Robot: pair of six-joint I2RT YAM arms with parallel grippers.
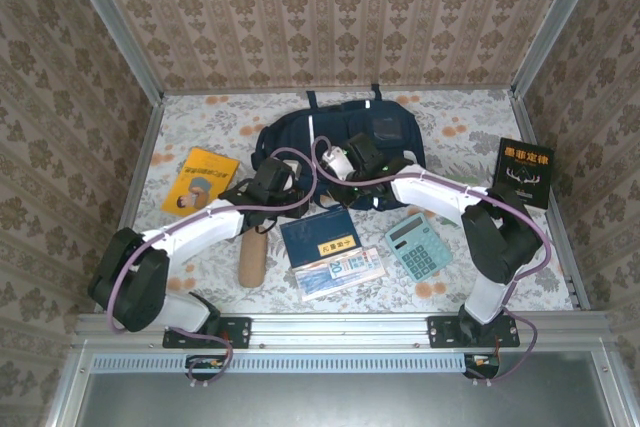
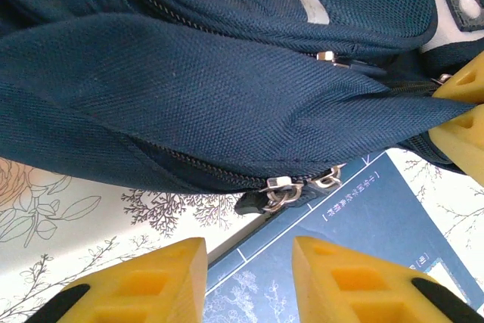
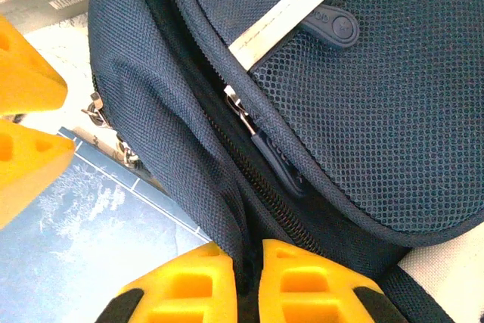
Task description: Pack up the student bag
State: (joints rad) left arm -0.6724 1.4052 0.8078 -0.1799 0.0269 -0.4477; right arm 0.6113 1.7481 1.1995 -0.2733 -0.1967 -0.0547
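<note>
Navy student bag (image 1: 290,142) at twelve o'clock; two arms (image 1: 195,232) bend inward: right tool (image 3: 248,262) pinches its fabric, left tool (image 2: 249,262) half-open, empty. One calculator (image 1: 418,244).

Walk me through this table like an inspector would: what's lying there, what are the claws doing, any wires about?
Surface: table covered by a floral cloth.
Job's things: student bag lying at the back centre.
Clutter: yellow book, black book, calculator, navy book, tan cylinder, all outside the bag.
Grippers: left gripper open, facing the bag's zipper pulls; right gripper shut on a fold of the bag's fabric.
Cables: purple cables run along both arms.
Surroundings: patterned walls on three sides.
</note>
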